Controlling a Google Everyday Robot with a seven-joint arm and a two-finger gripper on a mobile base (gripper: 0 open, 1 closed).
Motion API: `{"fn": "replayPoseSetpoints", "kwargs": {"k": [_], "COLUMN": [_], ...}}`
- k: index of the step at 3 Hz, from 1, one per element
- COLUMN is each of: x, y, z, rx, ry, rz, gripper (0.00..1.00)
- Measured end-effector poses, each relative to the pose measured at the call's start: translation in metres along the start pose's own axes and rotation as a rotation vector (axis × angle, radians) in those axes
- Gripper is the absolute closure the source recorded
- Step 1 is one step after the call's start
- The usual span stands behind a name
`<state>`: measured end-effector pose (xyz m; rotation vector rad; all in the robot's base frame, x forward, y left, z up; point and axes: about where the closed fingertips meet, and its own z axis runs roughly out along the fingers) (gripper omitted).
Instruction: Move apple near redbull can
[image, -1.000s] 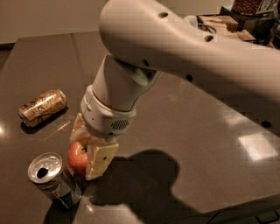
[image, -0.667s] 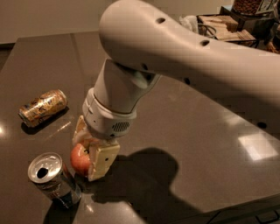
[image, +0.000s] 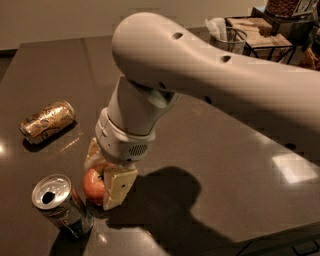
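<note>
The red-orange apple (image: 93, 186) rests low on the dark table (image: 225, 165), just right of the redbull can (image: 62, 206), nearly touching it. The redbull can stands upright at the front left, silver with blue patches and an open shiny top. My gripper (image: 103, 183) comes down from above, with its two cream fingers (image: 120, 186) on either side of the apple, opening. The big pale arm hides the apple's upper right part.
A gold-and-brown patterned can (image: 48, 120) lies on its side at the left. A glass (image: 231, 40) and a dark wire rack (image: 262, 37) with items stand at the back right. The table's front edge runs along the lower right.
The gripper with the apple has shifted very slightly down. The cans have not moved.
</note>
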<state>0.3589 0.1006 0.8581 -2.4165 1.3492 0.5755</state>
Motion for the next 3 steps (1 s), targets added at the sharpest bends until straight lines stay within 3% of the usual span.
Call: {"fn": "replayPoseSetpoints", "kwargs": {"k": [2, 3], "x": [-0.0032, -0.0047], "y": [0.0010, 0.0015], "z": [-0.0016, -0.0023], "rx": [0.005, 0.007], "ry": [0.006, 0.008], "rz": [-0.006, -0.009], "gripper": [0.13, 0.00]}}
